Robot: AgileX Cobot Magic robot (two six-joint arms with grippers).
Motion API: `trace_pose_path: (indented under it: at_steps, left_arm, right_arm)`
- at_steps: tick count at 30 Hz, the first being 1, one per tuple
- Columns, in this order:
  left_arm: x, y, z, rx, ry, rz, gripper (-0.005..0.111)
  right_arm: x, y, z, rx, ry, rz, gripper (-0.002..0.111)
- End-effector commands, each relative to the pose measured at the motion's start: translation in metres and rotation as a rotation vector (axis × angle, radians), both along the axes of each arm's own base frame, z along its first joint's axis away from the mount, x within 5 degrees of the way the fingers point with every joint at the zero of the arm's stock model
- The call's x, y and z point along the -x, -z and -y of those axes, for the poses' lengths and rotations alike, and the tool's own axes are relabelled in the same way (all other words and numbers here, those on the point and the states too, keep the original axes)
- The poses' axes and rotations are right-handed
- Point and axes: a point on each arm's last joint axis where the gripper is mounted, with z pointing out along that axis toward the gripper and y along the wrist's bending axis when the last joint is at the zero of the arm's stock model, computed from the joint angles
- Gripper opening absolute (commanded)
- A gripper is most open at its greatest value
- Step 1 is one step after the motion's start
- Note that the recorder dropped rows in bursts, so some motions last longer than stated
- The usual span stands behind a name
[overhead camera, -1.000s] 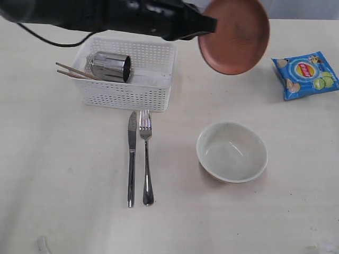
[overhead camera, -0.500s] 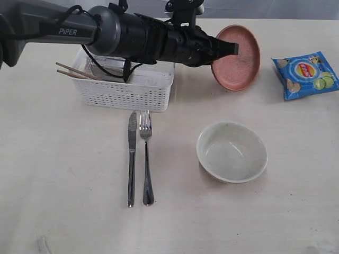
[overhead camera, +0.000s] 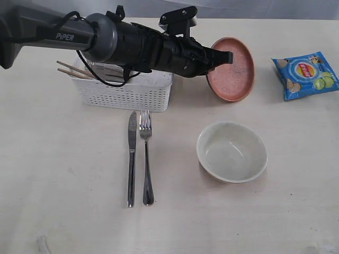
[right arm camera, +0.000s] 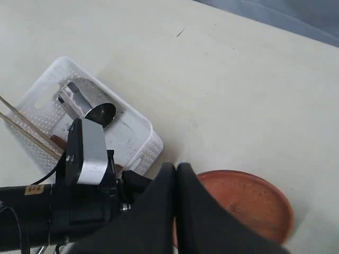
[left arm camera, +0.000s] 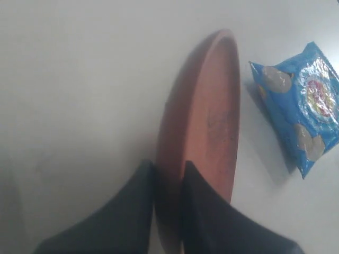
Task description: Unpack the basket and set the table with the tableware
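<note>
My left gripper (overhead camera: 225, 56) is shut on the rim of the reddish-brown plate (overhead camera: 235, 71), which it holds tilted on edge low over the table (overhead camera: 63, 174), right of the white basket (overhead camera: 127, 90). In the left wrist view both fingers pinch the plate (left arm camera: 206, 116) at its near rim. The basket (right arm camera: 132, 137) holds the ribbed steel cup (right arm camera: 85, 103) and the chopsticks (overhead camera: 71, 70). Knife (overhead camera: 131, 159) and fork (overhead camera: 146, 159) lie side by side in front of the basket. The cream bowl (overhead camera: 231, 152) stands to their right. My right gripper (right arm camera: 176, 168) hangs shut and empty high above.
A blue chip bag (overhead camera: 306, 74) lies at the far right, close to the plate's far side, and shows in the left wrist view as the chip bag (left arm camera: 307, 106). The left arm (overhead camera: 122, 42) stretches across the basket's top.
The left arm has swung down and slightly right with the plate, bringing it from high in the air to just above the table. Everything else stayed put.
</note>
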Motion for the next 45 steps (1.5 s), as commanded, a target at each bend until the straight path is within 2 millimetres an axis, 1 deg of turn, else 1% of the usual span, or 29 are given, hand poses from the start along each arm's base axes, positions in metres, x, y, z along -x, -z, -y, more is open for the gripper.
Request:
trace_pose_path:
  at_steps: [1, 3, 4, 6, 9, 10, 11, 12, 15, 17, 20, 22, 25, 28, 30, 31, 32, 34, 35, 36, 40, 41, 45]
  left_arm:
    - [0.004, 0.002, 0.001, 0.011, 0.020, -0.017, 0.000]
    - [0.005, 0.001, 0.001, 0.017, 0.028, -0.020, 0.002]
    - [0.005, 0.001, 0.001, 0.017, 0.028, -0.020, 0.006]
    - [0.005, 0.001, 0.001, 0.017, 0.028, -0.020, 0.019]
    - [0.005, 0.001, 0.001, 0.014, 0.023, -0.019, 0.051]
    - [0.004, 0.002, 0.001, 0.012, 0.021, -0.018, 0.060]
    - [0.004, 0.002, 0.000, 0.006, 0.012, -0.015, 0.065]
    - [0.003, 0.001, 0.000, 0.002, 0.004, -0.011, 0.066]
    - [0.003, 0.001, -0.001, 0.001, 0.003, -0.010, 0.064]
    - [0.003, -0.001, 0.000, 0.005, 0.005, -0.008, 0.063]
    - [0.004, -0.012, -0.001, 0.018, 0.006, 0.009, 0.062]
    - [0.004, -0.023, -0.002, 0.029, 0.004, 0.032, 0.062]
    - [0.004, -0.046, -0.006, 0.011, 0.005, 0.109, 0.056]
    - [0.008, -0.074, -0.010, 0.020, 0.016, 0.180, 0.045]
    - [0.011, -0.094, -0.014, 0.024, 0.033, 0.235, 0.036]
    - [0.013, -0.102, -0.015, 0.024, 0.040, 0.258, 0.030]
    - [0.015, -0.111, -0.017, 0.023, 0.047, 0.286, 0.024]
    - [0.018, -0.127, -0.021, 0.025, 0.050, 0.328, 0.011]
    - [0.019, -0.134, -0.023, 0.025, 0.046, 0.350, 0.003]
    - [0.021, -0.141, -0.025, 0.028, 0.040, 0.368, 0.000]
    - [0.027, -0.165, -0.032, 0.058, 0.025, 0.410, 0.000]
    - [0.027, -0.167, -0.033, 0.061, 0.023, 0.414, 0.000]
    - [0.032, -0.182, -0.038, 0.065, 0.018, 0.456, 0.000]
  right_arm:
    - [0.001, -0.002, 0.002, -0.002, -0.004, 0.004, 0.000]
    - [0.001, -0.002, 0.002, -0.002, -0.004, 0.004, 0.000]
    - [0.001, -0.002, 0.002, -0.002, -0.004, 0.004, 0.000]
    - [0.001, -0.002, 0.002, -0.002, -0.004, 0.004, 0.000]
    - [0.002, -0.002, 0.002, -0.002, -0.005, 0.002, 0.000]
    - [0.002, -0.002, 0.002, -0.002, -0.005, 0.002, 0.000]
    - [0.002, -0.002, 0.003, 0.001, -0.006, 0.001, 0.000]
    - [0.002, -0.001, 0.003, 0.005, -0.005, 0.000, 0.000]
    - [0.003, 0.001, 0.004, 0.025, 0.000, -0.025, 0.000]
    - [0.002, 0.003, 0.008, 0.052, 0.041, -0.047, 0.000]
    - [0.000, 0.013, 0.015, 0.124, 0.104, -0.103, 0.000]
    - [-0.003, 0.023, 0.018, 0.156, 0.130, -0.152, 0.000]
    - [-0.007, 0.055, 0.017, 0.166, 0.131, -0.247, 0.000]
    - [-0.002, 0.097, 0.017, 0.182, 0.121, -0.385, 0.000]
    - [-0.001, 0.123, 0.017, 0.190, 0.135, -0.426, 0.000]
    - [0.000, 0.130, 0.018, 0.194, 0.141, -0.430, -0.001]
    - [0.002, 0.142, 0.019, 0.203, 0.155, -0.436, 0.000]
    - [0.004, 0.156, 0.022, 0.223, 0.179, -0.430, 0.000]
    - [0.005, 0.166, 0.023, 0.239, 0.197, -0.429, 0.000]
    - [0.005, 0.172, 0.022, 0.252, 0.211, -0.420, 0.000]
    - [0.003, 0.204, 0.018, 0.346, 0.220, -0.443, 0.000]
    - [0.003, 0.211, 0.015, 0.358, 0.214, -0.452, 0.000]
    - [0.003, 0.226, 0.007, 0.375, 0.190, -0.467, 0.000]
